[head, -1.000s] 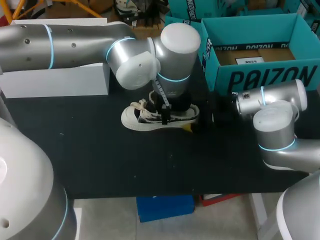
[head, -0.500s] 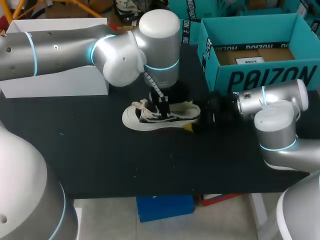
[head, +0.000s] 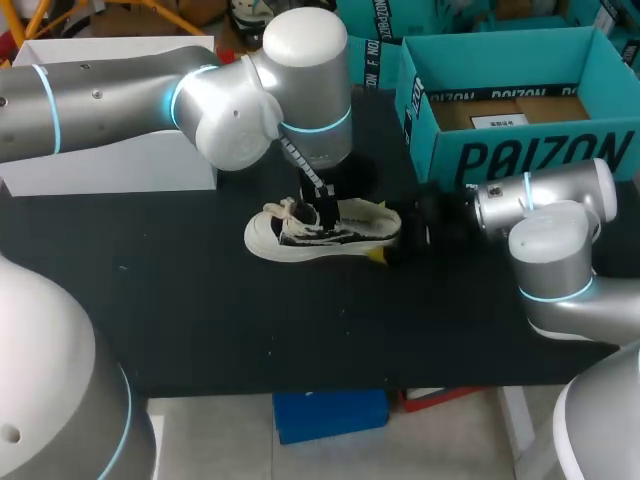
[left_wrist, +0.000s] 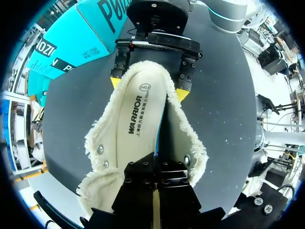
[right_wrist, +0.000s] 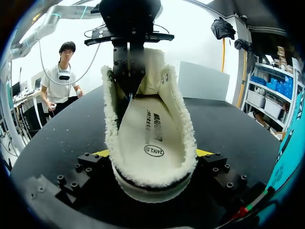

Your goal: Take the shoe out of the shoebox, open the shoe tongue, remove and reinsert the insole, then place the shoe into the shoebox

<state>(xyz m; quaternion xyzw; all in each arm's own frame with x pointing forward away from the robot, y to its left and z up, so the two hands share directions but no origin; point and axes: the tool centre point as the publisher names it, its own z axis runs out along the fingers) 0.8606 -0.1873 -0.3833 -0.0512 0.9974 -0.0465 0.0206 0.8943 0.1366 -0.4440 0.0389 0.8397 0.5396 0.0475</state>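
Shoe [head: 318,232] is out of the box, lying on its sole about mid-worktop [head: 200,320], a bit toward the back edge. The toe points at the left edge and the heel at the right. The teal shoebox [head: 520,150] sits open at the back right corner, just behind the heel end and not touching it.

Right hand [left_wrist: 148,88] has the heel clamped, with one yellow tip pressed on each side. Left hand [right_wrist: 128,88] comes straight down into the shoe's opening up by the tongue, fingers drawn tight together. Can't tell if there's anything pinched between them.

Insole [right_wrist: 150,129] is inside the shoe, print side up. From the left wrist view, one long edge looks lifted off the shoe's wall.
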